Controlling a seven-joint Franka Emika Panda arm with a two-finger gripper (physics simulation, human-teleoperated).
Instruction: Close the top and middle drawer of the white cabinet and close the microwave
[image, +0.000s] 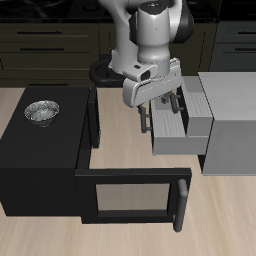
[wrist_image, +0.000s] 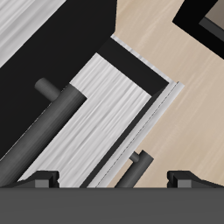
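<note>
On the table (image: 120, 235) we've got the white cabinet (image: 232, 120) sitting off to one side, and two of its drawers are pulled out toward the middle. From the exterior view the top drawer (image: 198, 100) sticks out only a short way, while the middle drawer (image: 178, 135) below it is pulled out a lot farther, so its pale front juts well past the upper one. Our hand (image: 158, 108) hangs right over those drawer fronts, tilted, with the fingers (image: 147, 118) pointing down just off the outer end of the middle drawer; we can't tell from here whether anything's actually touching. In the wrist view we see the two fingertips (wrist_image: 41, 178) at the frame's edge set well apart, nothing between them, so the hand is wide and holding nothing. That same view shows a dark bar handle (wrist_image: 44, 122) running across the pale streaky inside floor of the open middle drawer, plus a smaller dark handle (wrist_image: 133, 166) nearer the fingertips. Across from the cabinet sits the microwave (image: 40, 165), a big black box, and its door (image: 135, 195) is swung all the way open toward the table's front edge, grey window facing forward and its bar handle (image: 183, 205) at the free end. On top of the microwave there's a small metal bowl (image: 42, 110). Dark kitchen cabinets (image: 50, 45) run along behind everything.
</note>
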